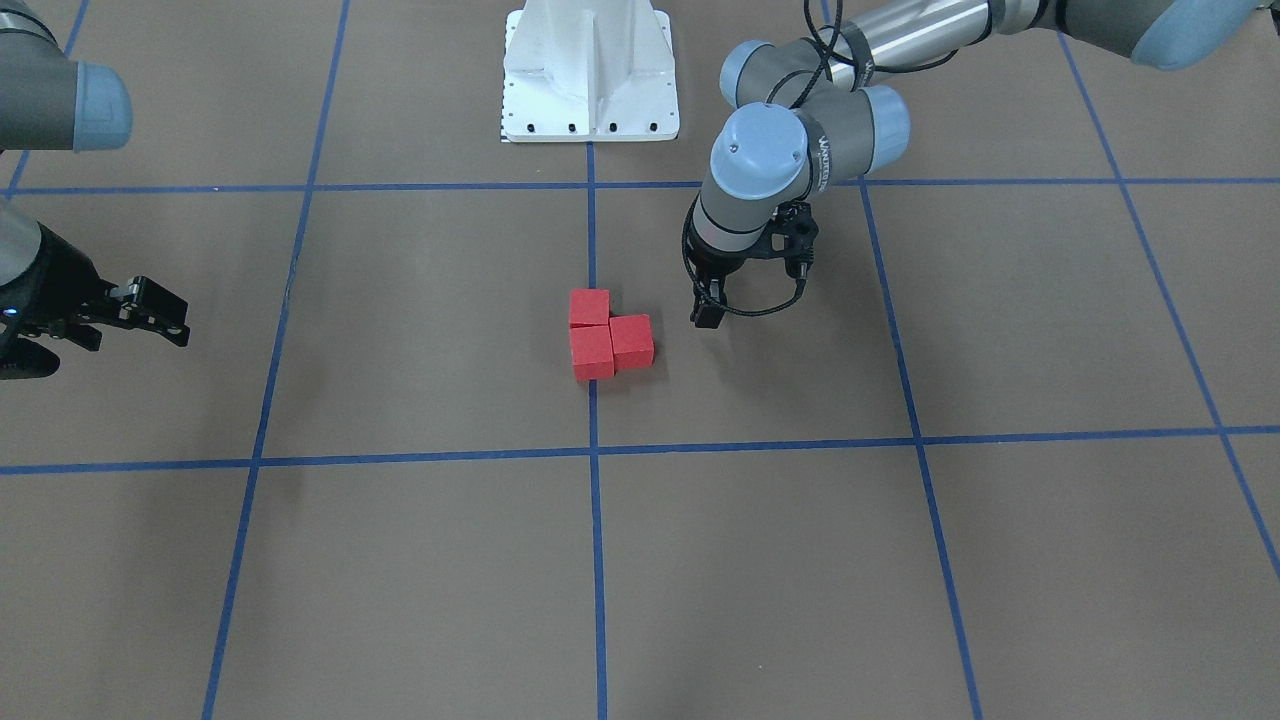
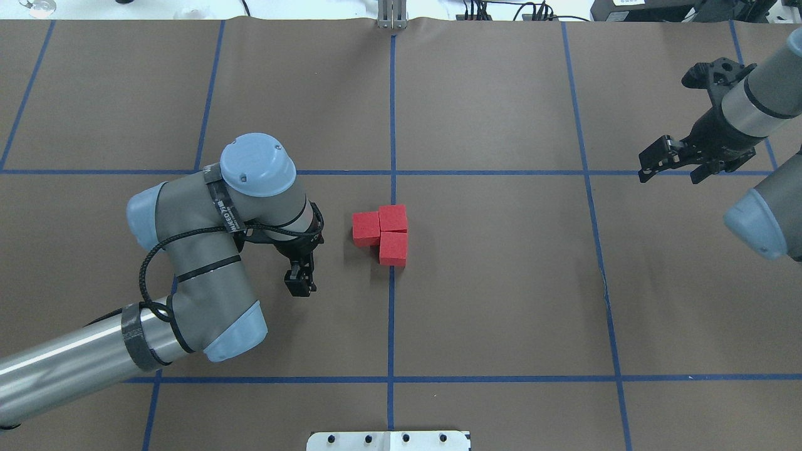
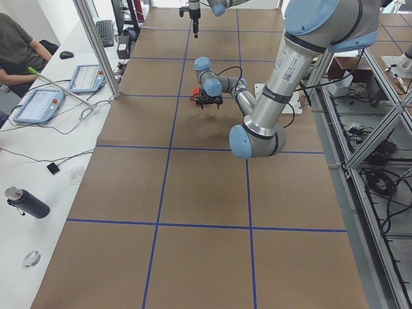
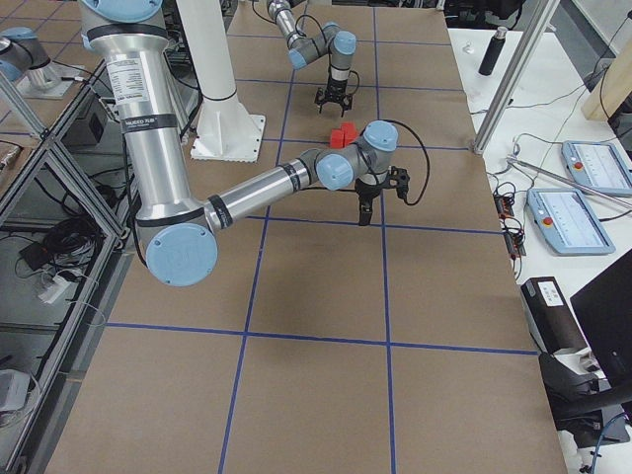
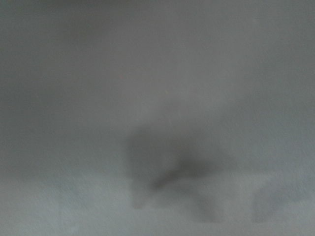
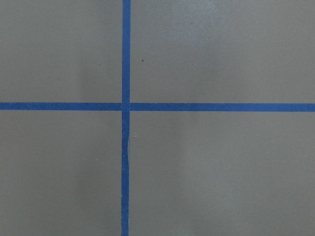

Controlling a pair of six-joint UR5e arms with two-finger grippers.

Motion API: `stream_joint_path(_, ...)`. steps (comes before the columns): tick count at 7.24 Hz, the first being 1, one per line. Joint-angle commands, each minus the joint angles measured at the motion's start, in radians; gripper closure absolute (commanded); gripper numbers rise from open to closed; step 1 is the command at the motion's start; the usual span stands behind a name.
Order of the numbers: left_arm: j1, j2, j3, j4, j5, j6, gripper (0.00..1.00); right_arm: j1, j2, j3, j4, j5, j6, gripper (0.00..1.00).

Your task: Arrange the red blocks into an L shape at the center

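Brown matte tabletop [image 2: 489,282], ruled into squares by blue tape, was inspected from the overhead and front-facing views. The red blocks [image 2: 393,219] lay at the center [image 2: 438,250], all three touching and laid out as an L. Two sat in a row on the middle blue line [image 2: 391,313], one nearer the white base plate [image 1: 590,70] and one farther from it. The third sat against the farther block on my left side, not quite flush with it. My left gripper [image 2: 299,283] pointed downward just beside the blocks on that same side, apart from them and touching none. Its fingers were spread wide and held nothing. Whether its tips met the surface could not be determined. My left wrist camera returned only a grey blur. My right gripper [image 2: 673,172] hung well apart from the blocks, out toward the table's right end, with its fingers spread wide and nothing between them. My right wrist camera showed bare brown surface and a crossing of two tape lines [image 6: 126,106].
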Motion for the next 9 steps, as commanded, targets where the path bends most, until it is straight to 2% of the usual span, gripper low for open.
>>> stream_joint_path(1,-0.001,0.128,-0.131,-0.006,0.003,0.173,0.00,0.002,-0.001,0.005,0.002,0.000,0.000,0.00)
stream_joint_path(3,-0.042,0.332,-0.367,-0.007,0.000,0.412,0.00,0.006,0.000,0.016,0.002,-0.002,-0.002,0.00)
stream_joint_path(4,-0.072,0.409,-0.424,-0.007,0.001,0.544,0.00,0.025,0.000,0.016,0.002,-0.002,-0.003,0.00)
stream_joint_path(7,-0.244,0.543,-0.441,-0.019,-0.005,0.973,0.00,0.127,-0.030,0.035,0.006,0.009,-0.031,0.00)
stream_joint_path(8,-0.316,0.611,-0.438,-0.057,-0.008,1.155,0.00,0.161,-0.040,0.031,0.002,0.011,-0.082,0.00)
stream_joint_path(9,-0.406,0.658,-0.403,-0.109,-0.075,1.336,0.00,0.208,-0.057,0.026,-0.008,0.012,-0.142,0.00)
